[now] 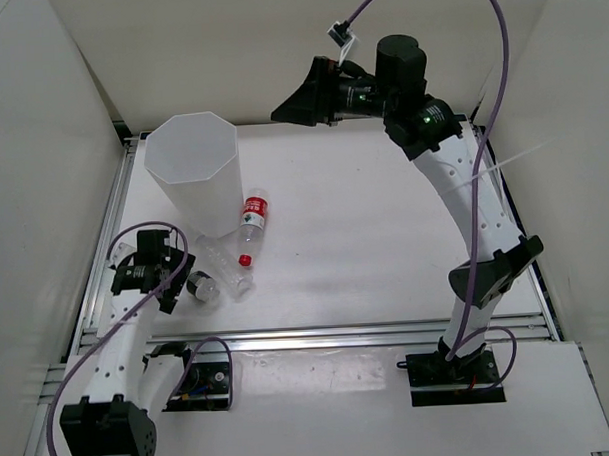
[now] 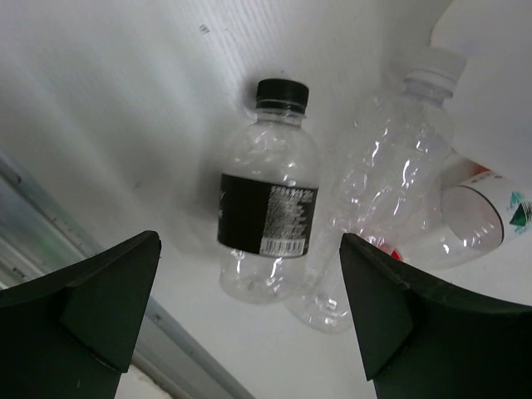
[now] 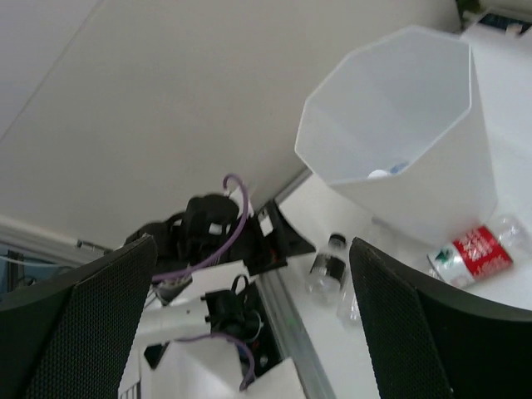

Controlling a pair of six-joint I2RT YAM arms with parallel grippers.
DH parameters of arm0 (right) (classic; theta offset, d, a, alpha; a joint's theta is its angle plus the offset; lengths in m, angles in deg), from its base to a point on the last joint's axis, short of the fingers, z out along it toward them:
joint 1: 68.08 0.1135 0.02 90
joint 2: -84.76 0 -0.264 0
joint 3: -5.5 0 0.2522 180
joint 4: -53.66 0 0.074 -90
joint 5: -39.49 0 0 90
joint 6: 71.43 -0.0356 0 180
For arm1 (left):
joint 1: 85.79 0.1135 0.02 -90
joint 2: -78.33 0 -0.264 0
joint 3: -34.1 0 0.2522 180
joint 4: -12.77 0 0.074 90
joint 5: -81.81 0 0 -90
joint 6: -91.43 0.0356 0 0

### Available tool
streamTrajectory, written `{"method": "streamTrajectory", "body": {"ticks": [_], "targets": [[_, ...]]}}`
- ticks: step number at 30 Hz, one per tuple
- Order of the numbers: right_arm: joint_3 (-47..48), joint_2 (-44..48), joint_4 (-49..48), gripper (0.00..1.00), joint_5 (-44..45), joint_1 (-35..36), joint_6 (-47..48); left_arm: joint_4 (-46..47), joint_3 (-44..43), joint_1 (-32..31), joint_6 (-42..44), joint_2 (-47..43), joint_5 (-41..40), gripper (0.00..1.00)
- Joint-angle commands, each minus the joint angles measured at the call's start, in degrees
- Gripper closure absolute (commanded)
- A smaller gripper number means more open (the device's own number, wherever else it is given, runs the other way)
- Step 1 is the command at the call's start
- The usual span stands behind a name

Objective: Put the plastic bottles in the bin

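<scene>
The tall white bin (image 1: 192,172) stands at the back left; in the right wrist view (image 3: 399,133) a white cap and a bit of blue bottle (image 3: 386,172) show inside it. The short dark-label bottle (image 1: 202,287) (image 2: 270,216) lies just ahead of my open, empty left gripper (image 1: 176,267) (image 2: 249,332). A plain clear bottle (image 1: 231,274) (image 2: 391,183) lies right beside it. The red-labelled bottle (image 1: 254,215) (image 2: 478,216) lies against the bin's foot. My right gripper (image 1: 285,109) (image 3: 249,332) is open and empty, raised high to the right of the bin.
An aluminium rail (image 1: 338,337) runs along the table's near edge and another down the left side (image 1: 109,225). White walls close in the left, back and right. The left arm's base and cables (image 1: 190,377) sit below the near rail.
</scene>
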Motion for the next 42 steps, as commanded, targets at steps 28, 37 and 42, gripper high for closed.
{"method": "streamTrajectory", "body": {"ticks": [28,37,42], "targets": [[-4.6,5.1,9.0,0.0,-5.2,-7.0,3.3,-0.7,-6.4,-2.1,-6.3,8.8,-0.4,0.34],[-11.3,5.8,8.5,0.0,-3.7,-7.0,2.7,1.7,-45.9,-2.1,5.8,12.5,-8.9,0.3],[-13.1,5.2,8.7,0.0,-4.2,-7.0,2.7,8.0,-58.1,-2.1,16.8,23.2,2.0,0.29]]}}
